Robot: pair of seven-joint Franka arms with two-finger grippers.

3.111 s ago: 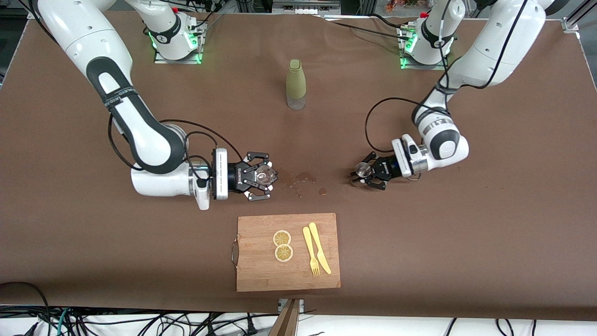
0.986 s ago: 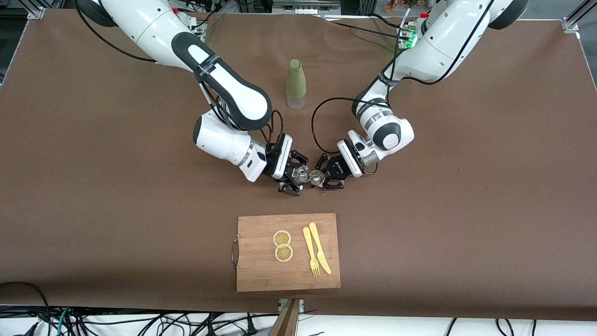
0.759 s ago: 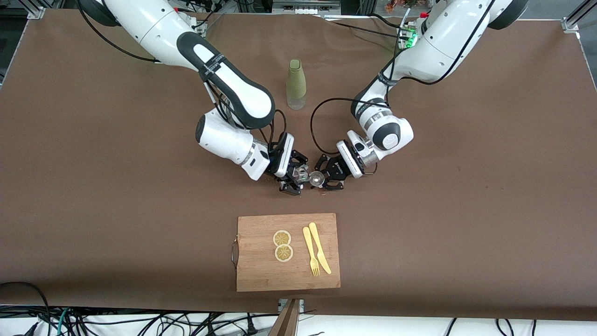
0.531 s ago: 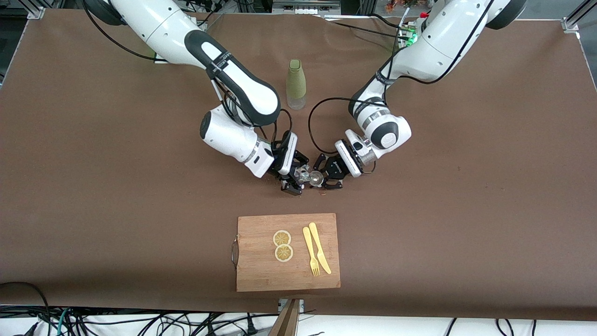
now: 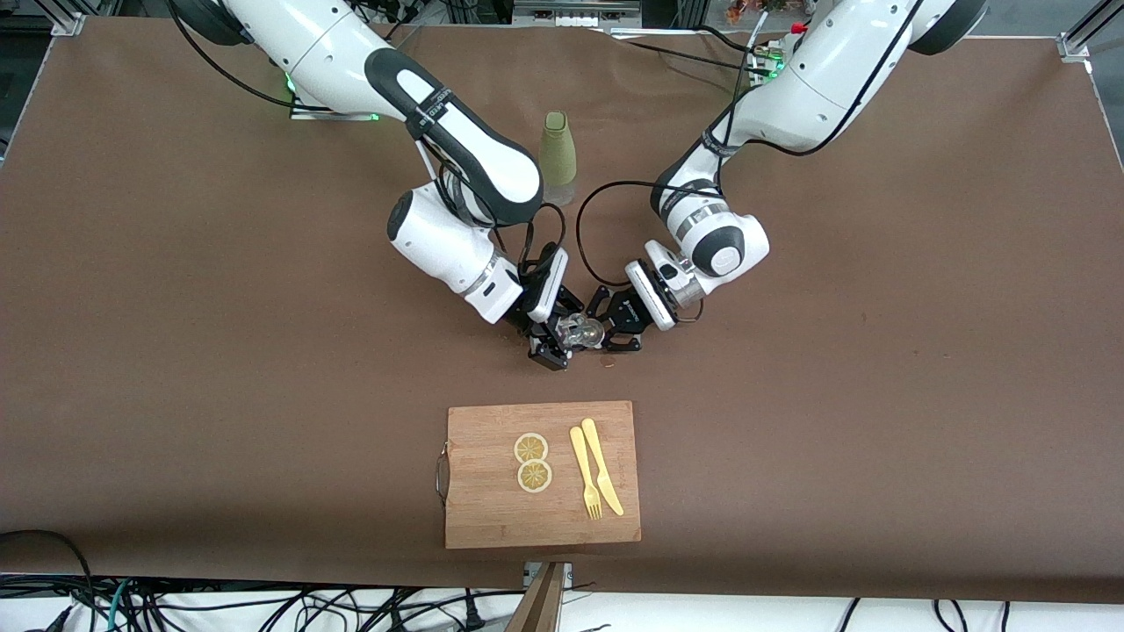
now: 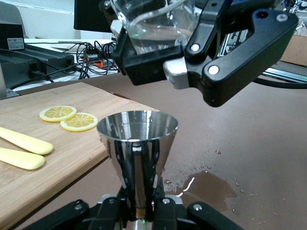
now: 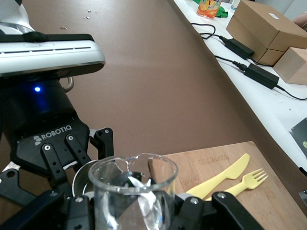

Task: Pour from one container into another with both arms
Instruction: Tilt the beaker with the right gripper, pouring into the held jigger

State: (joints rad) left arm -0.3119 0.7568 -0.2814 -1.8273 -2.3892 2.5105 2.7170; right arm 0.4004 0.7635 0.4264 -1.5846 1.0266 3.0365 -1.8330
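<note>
Over the wet patch in the middle of the table, my two arms meet. My right gripper (image 5: 560, 341) is shut on a clear glass beaker (image 5: 571, 331) and holds it tilted, lip toward a shiny metal cone cup (image 5: 594, 332). That cone cup (image 6: 137, 142) stands upright, with my left gripper (image 5: 617, 321) shut on its narrow stem. In the left wrist view the glass beaker (image 6: 158, 24) hangs just above the cup's rim with clear liquid in it. In the right wrist view the beaker (image 7: 134, 191) fills the foreground, with the cup's rim (image 7: 82, 176) beside it.
A puddle (image 6: 206, 186) wets the brown cloth under the cup. A wooden cutting board (image 5: 492, 509) with two lemon slices (image 5: 532, 462) and a yellow fork and knife (image 5: 595, 478) lies nearer the front camera. A green bottle (image 5: 557, 151) stands farther back, partly hidden by the right arm.
Both arms swung in from their ends of the table and met over the wet patch. Over the last second the right gripper tipped the beaker closer over the cup.
</note>
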